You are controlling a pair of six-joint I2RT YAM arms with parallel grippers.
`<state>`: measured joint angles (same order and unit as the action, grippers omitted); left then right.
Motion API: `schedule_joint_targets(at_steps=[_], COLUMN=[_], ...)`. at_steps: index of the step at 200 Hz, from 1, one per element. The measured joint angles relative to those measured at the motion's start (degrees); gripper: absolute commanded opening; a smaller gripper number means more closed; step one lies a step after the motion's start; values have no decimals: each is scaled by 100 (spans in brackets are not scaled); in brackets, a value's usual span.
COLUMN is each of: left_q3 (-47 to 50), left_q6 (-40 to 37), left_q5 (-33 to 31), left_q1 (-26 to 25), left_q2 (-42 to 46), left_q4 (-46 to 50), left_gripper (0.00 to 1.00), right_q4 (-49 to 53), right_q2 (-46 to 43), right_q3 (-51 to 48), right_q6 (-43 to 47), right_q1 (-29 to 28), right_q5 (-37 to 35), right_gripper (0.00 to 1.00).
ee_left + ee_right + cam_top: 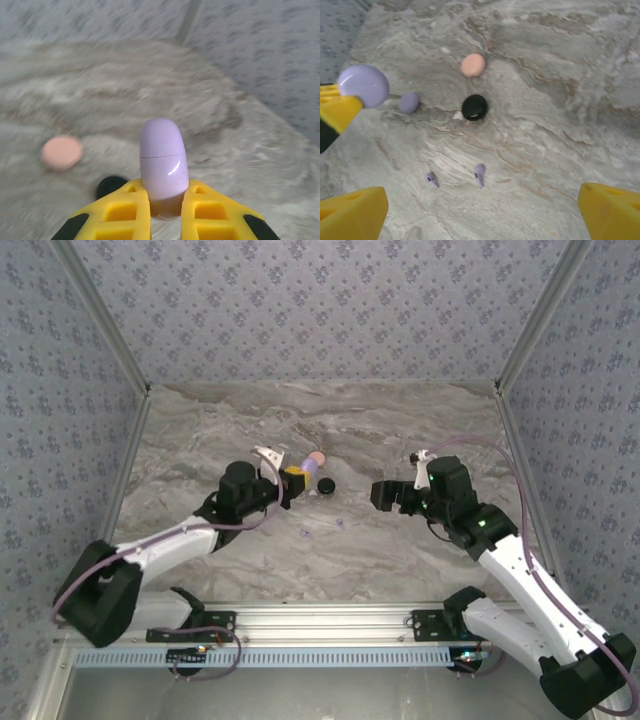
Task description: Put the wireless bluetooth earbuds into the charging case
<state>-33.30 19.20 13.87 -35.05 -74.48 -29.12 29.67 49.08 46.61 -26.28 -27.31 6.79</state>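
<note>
While the left tool is pressed together on the lavender charging case, its yellow fingers clamp the case's lower end from both sides. The case's rounded top stands up above them, its lid seam closed. From the right wrist, the same case shows at the left edge, at the tip of those yellow fingers. Just beside it, a smaller lavender round thing lies on the marbled counter; what it is cannot be told. Farther along are a closed black case and, beyond it, a closed pink case, apart from each other. The right tool is spread wide with nothing between its fingers, hanging over bare counter. Ahead of it, the lavender earbuds lie loose on the counter, the two near each other but not touching, well apart from all three cases.
</note>
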Motion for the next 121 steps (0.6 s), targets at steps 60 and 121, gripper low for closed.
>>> schedule_joint_targets(at_steps=[60, 121], left_q3=[-769, -1886], left_q6=[695, 890], left_q5=[-302, -662], left_q1=[345, 756], left_q2=[-1563, -2503], left_q4=[870, 1615], left_gripper=[0, 0], right_q4=[61, 136], right_q2=[201, 245], right_q3=[-9, -9], right_q6=[-52, -50], right_q1=[177, 243], right_q5=[7, 46], right_gripper=[100, 100])
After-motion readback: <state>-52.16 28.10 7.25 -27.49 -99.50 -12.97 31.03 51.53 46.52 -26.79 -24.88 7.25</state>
